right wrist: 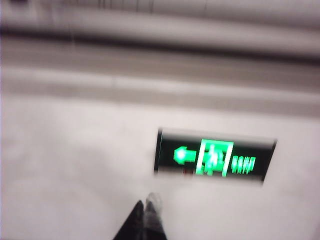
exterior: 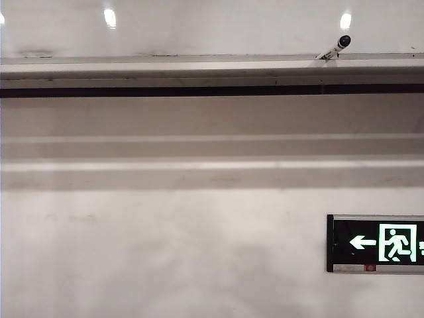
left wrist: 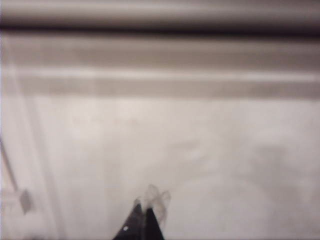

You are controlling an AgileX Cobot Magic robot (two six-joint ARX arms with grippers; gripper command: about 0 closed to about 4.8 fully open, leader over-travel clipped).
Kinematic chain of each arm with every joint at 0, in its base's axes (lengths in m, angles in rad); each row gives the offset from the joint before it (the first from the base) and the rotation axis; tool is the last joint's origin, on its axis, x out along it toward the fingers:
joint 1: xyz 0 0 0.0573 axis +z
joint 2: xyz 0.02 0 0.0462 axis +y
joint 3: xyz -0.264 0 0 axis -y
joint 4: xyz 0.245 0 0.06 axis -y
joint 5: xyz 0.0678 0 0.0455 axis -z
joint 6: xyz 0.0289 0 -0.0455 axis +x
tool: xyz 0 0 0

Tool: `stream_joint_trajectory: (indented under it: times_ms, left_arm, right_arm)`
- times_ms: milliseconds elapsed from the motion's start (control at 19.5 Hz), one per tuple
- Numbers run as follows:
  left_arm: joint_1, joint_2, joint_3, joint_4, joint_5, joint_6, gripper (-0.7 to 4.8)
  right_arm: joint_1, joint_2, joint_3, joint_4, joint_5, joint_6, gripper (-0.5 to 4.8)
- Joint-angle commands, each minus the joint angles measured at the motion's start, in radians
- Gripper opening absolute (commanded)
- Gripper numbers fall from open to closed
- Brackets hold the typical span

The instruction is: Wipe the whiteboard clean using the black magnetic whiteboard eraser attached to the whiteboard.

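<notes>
Starting point: neither arm has begun the wipe, judging by how both hang back from the whiteboard (exterior: 199, 26).
Whiteboard: the glossy white panel across the top of the exterior view, mirroring round ceiling lights, with faint smears low on its surface.
Ledge: a long grey metal ledge (exterior: 165, 68) runs directly under the whiteboard, probably there to catch pens and tools.
Marker: a white marker with a black cap (exterior: 334, 49) lies tilted on the ledge, toward its right end.
Eraser: the black magnetic eraser is not visible in any view; I cannot say where on the whiteboard it sits.
Wall: matte off-white wall (exterior: 165, 252) fills everything below the ledge.
Sign: a lit exit sign (exterior: 376, 243) is mounted on the wall well below the ledge, at the right; it carries a green arrow pointing left and a running figure, with no legible words in the sharper view.
Left tool: the left tool (left wrist: 147, 212) is clenched with nothing between its fingers, aimed at bare wall far below the ledge.
Right tool: the right tool (right wrist: 149, 205) is likewise clenched and empty, pointing at the wall just beneath the sign.
Blur: both wrist views are soft, so the small marks beside the sign's figure may be lettering, though unreadable.
Next need: both arms would have to rise toward the whiteboard to find the eraser.
</notes>
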Motion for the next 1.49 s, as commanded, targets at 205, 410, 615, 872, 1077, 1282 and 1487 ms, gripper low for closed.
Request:
stream_joint_trajectory:
  times_ms: [205, 410, 615, 872, 1077, 1282, 1487]
  left_arm:
    - [0.001, 0.061, 0.311, -0.116, -0.068, -0.184, -0.05]
    - [0.001, 0.274, 0.594, -0.151, 0.017, -0.248, -0.05]
    - [0.001, 0.533, 0.890, -0.163, 0.081, -0.244, -0.05]
    - [-0.009, 0.800, 1.217, -0.205, 0.226, -0.244, -0.05]
    - [-0.091, 0.917, 1.381, -0.279, 0.225, -0.167, -0.05]
    - [-0.196, 0.950, 1.414, -0.270, 0.206, -0.131, -0.05]
    - [-0.204, 0.950, 1.414, -0.256, 0.207, -0.132, -0.05]
  right_arm:
    - [0.001, 0.111, 0.346, -0.100, 0.061, 0.003, -0.01]
    - [0.002, 0.369, 0.636, -0.069, 0.055, 0.000, -0.01]
    - [0.010, 0.679, 0.969, 0.039, -0.019, 0.000, -0.01]
    - [0.129, 1.046, 1.363, 0.036, -0.082, -0.008, -0.01]
    - [0.245, 1.288, 1.561, 0.083, -0.082, -0.097, 1.32]
    - [0.279, 1.415, 1.608, 0.245, -0.003, -0.113, 4.09]
    - [0.293, 1.459, 1.607, 0.342, 0.080, -0.113, 4.09]
